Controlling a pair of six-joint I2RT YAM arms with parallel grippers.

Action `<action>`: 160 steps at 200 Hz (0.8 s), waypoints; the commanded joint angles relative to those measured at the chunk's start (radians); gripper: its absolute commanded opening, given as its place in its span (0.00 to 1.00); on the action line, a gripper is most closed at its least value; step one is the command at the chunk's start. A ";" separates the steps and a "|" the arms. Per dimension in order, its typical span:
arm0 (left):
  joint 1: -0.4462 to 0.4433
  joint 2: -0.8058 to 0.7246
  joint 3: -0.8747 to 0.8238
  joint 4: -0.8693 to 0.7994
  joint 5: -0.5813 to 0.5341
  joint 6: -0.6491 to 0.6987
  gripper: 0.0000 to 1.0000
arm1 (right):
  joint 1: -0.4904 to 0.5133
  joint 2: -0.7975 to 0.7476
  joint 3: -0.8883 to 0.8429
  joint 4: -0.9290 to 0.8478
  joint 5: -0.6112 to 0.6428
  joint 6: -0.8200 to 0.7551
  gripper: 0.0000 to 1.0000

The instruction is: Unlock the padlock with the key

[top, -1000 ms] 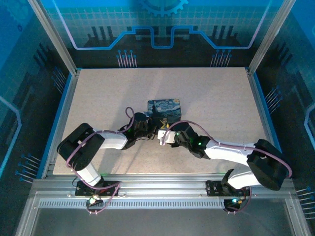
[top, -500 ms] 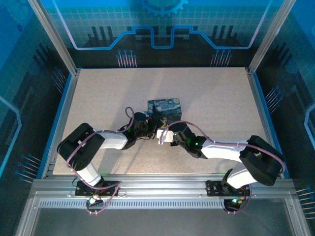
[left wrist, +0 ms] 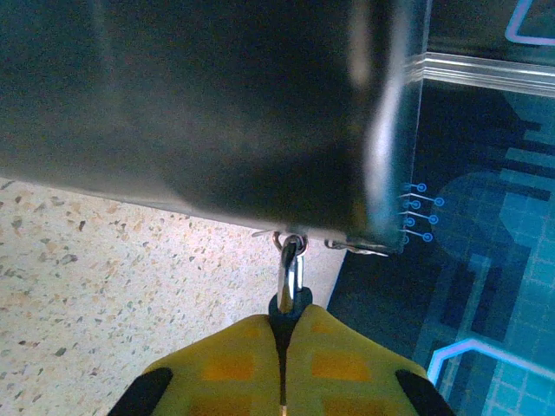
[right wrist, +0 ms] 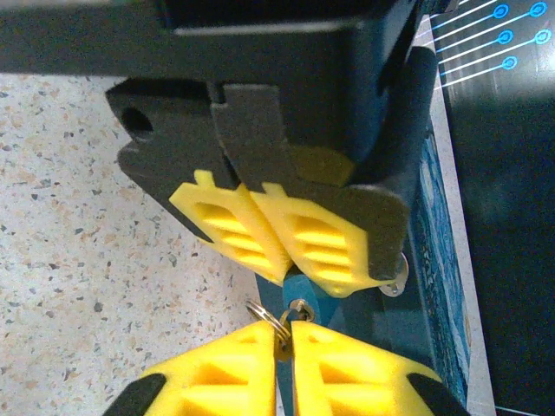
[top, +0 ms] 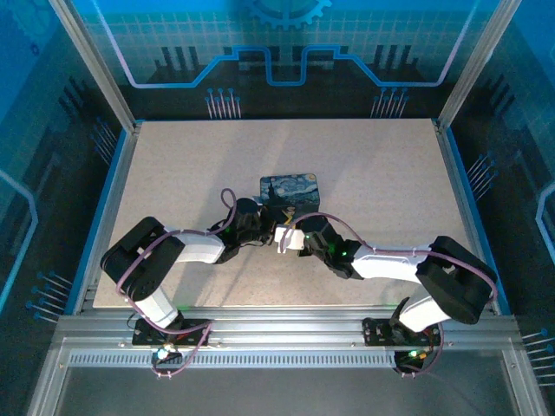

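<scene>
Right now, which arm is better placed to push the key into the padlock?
Right. The right gripper is shut on the key, just below the bluish padlock. The left gripper is occupied: it is shut on that padlock.

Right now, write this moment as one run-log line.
left gripper shut on padlock | right gripper shut on key | tin behind

Left gripper (left wrist: 284,319) clamped; right gripper (right wrist: 284,336) clamped — facing tip-to-tip.

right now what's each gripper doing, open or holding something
Left gripper: closed on the padlock.
Right gripper: closed on the key.
</scene>
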 commanded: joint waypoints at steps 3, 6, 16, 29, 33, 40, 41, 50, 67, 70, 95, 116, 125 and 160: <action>-0.012 0.003 0.015 0.074 0.006 -0.016 0.00 | 0.013 0.021 0.020 0.054 0.028 0.028 0.05; -0.012 0.002 0.015 0.074 0.006 -0.016 0.00 | 0.013 0.021 0.020 0.056 0.029 0.029 0.04; -0.012 0.004 0.015 0.076 0.007 -0.018 0.00 | 0.015 0.023 0.022 0.060 0.033 0.035 0.00; -0.012 0.004 0.013 0.079 0.006 -0.018 0.00 | 0.014 0.026 0.023 0.063 0.037 0.043 0.00; -0.012 0.005 0.012 0.080 0.006 -0.019 0.00 | 0.014 0.026 0.023 0.064 0.040 0.044 0.00; -0.012 0.004 0.012 0.082 0.006 -0.020 0.00 | 0.014 0.027 0.023 0.066 0.044 0.046 0.00; -0.012 0.005 0.012 0.083 0.006 -0.020 0.00 | 0.015 0.027 0.023 0.067 0.044 0.046 0.00; -0.012 0.005 0.010 0.084 0.006 -0.020 0.00 | 0.015 0.029 0.021 0.068 0.047 0.049 0.00; -0.012 0.005 0.009 0.085 0.005 -0.020 0.00 | 0.015 0.027 0.023 0.071 0.049 0.062 0.00; -0.012 0.005 0.009 0.085 0.005 -0.021 0.00 | 0.015 0.026 0.024 0.070 0.048 0.066 0.00; -0.012 0.005 0.007 0.085 0.004 -0.020 0.00 | 0.016 0.017 0.034 0.063 0.040 0.116 0.00; -0.012 0.004 0.007 0.086 0.004 -0.022 0.00 | 0.016 0.008 0.050 0.042 0.033 0.186 0.00; -0.012 0.004 0.006 0.086 0.002 -0.022 0.00 | 0.016 0.004 0.056 0.034 0.021 0.220 0.00; -0.014 0.002 0.004 0.087 0.001 -0.022 0.00 | 0.016 0.009 0.057 0.065 0.015 0.355 0.00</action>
